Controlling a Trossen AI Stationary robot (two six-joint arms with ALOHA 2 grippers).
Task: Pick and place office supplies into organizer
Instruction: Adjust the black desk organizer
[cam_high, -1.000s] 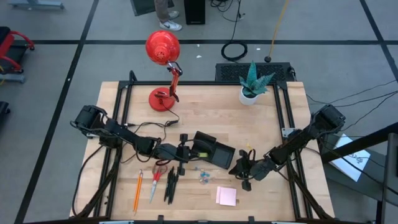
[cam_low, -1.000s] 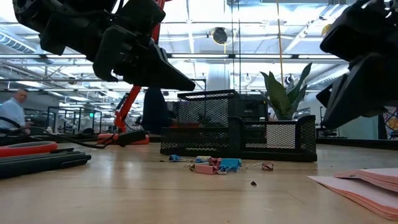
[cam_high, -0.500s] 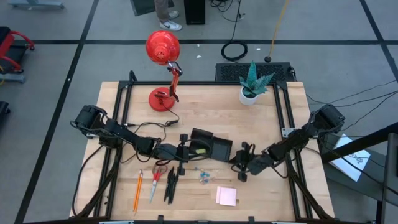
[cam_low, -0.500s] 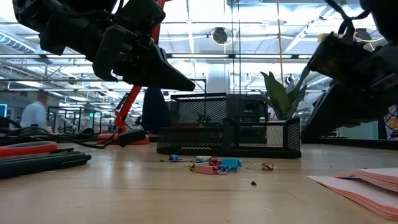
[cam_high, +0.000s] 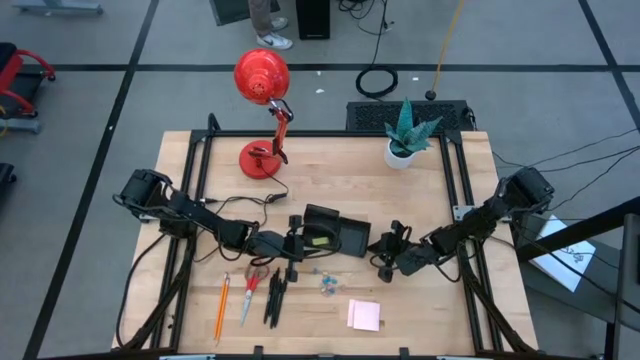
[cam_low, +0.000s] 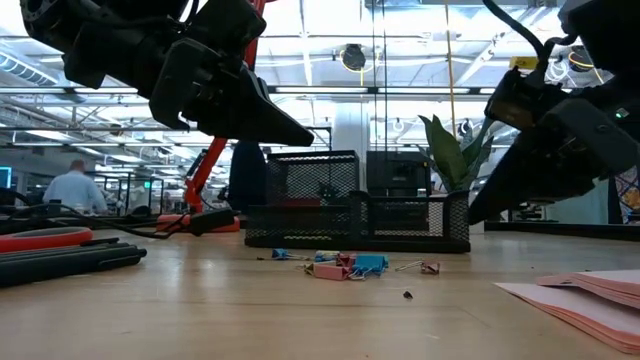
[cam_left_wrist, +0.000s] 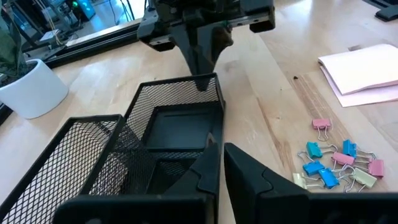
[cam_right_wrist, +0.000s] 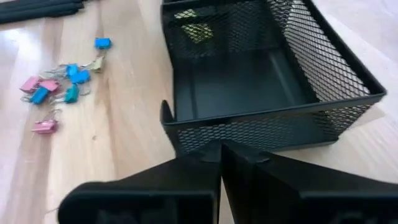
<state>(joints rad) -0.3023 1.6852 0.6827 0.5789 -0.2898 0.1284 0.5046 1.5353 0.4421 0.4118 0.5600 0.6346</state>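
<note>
The organizer (cam_high: 334, 238) sits at the middle of the table, a low black mesh tray with a taller bin at one end and shallow open compartments at the other, and only the right arm is on it. The left gripper (cam_high: 292, 243) comes in from nine o'clock, fingers (cam_left_wrist: 205, 177) closed to a sliver in the air above the tray, neither pinching the mesh nor bracing it. The right gripper (cam_high: 384, 262) presses in from three o'clock with jaws fully shut, its tip against the low end wall. That looks like a push from one side, most likely to square the tray up and steady it before anything is loaded.

Inside, a yellow-green small piece (cam_right_wrist: 195, 31) shows through the mesh of the taller bin; the shallow compartments look bare. The supplies wait along the table's six o'clock edge: the orange pencil (cam_high: 221, 305) and red-handled scissors (cam_high: 249, 291) toward seven o'clock, black pens (cam_high: 275, 296) beside them, the clips (cam_low: 345, 266) scattered just in front of the tray in pink and blue, and the sticky-note pad (cam_high: 364, 315) at five o'clock. The lamp (cam_high: 263, 110) and plant pot (cam_high: 401, 155) stand well clear at twelve
</note>
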